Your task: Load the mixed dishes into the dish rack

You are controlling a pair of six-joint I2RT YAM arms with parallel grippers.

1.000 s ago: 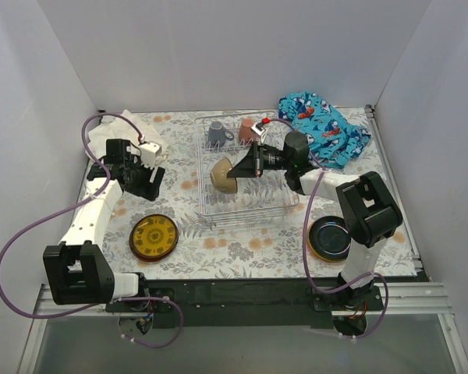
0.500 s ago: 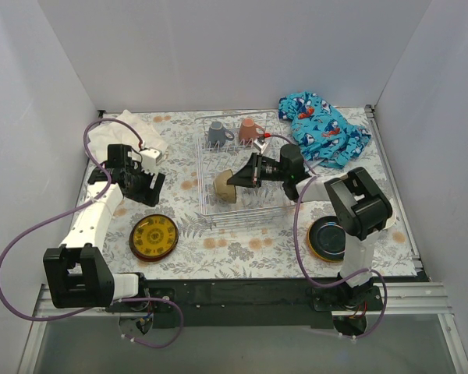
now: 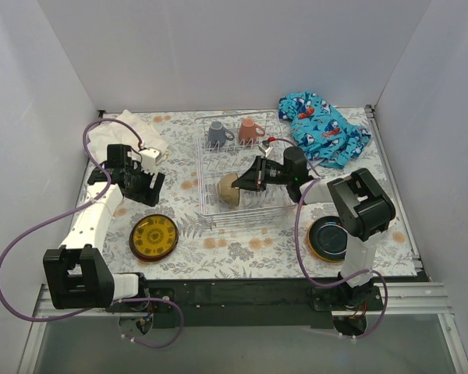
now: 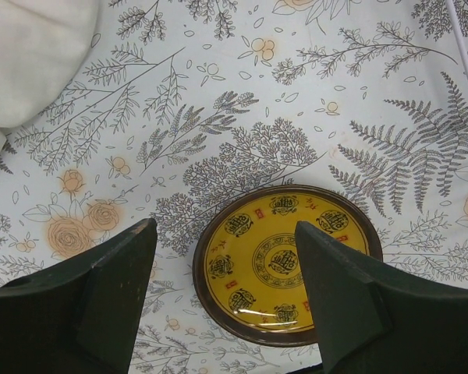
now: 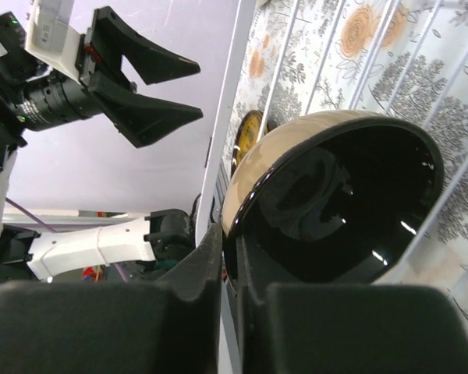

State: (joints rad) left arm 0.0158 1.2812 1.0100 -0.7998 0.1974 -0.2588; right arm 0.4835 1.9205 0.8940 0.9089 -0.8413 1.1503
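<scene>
My right gripper (image 3: 246, 185) is shut on the rim of a beige bowl with a glossy black inside (image 3: 229, 191), held tilted on its side low in the pale wire dish rack (image 3: 205, 167). In the right wrist view the bowl (image 5: 335, 210) fills the middle, its rim pinched between my fingers (image 5: 207, 265). A grey mug (image 3: 217, 134) and a brown mug (image 3: 249, 131) stand at the rack's back. My left gripper (image 3: 146, 185) is open and empty, above the table behind the yellow patterned plate (image 3: 154, 236); that plate (image 4: 285, 265) lies in front of and below its jaws (image 4: 225, 228).
A dark blue plate (image 3: 330, 238) lies by the right arm's base. The blue shark-print cloth (image 3: 324, 128) is bunched at the back right. The white towel (image 3: 125, 128) lies at the back left and shows in the left wrist view (image 4: 31, 54). White walls close in three sides.
My right gripper has lowered the beige bowl deeper into the rack, toward its near side. The left gripper shifted slightly, then held still.
</scene>
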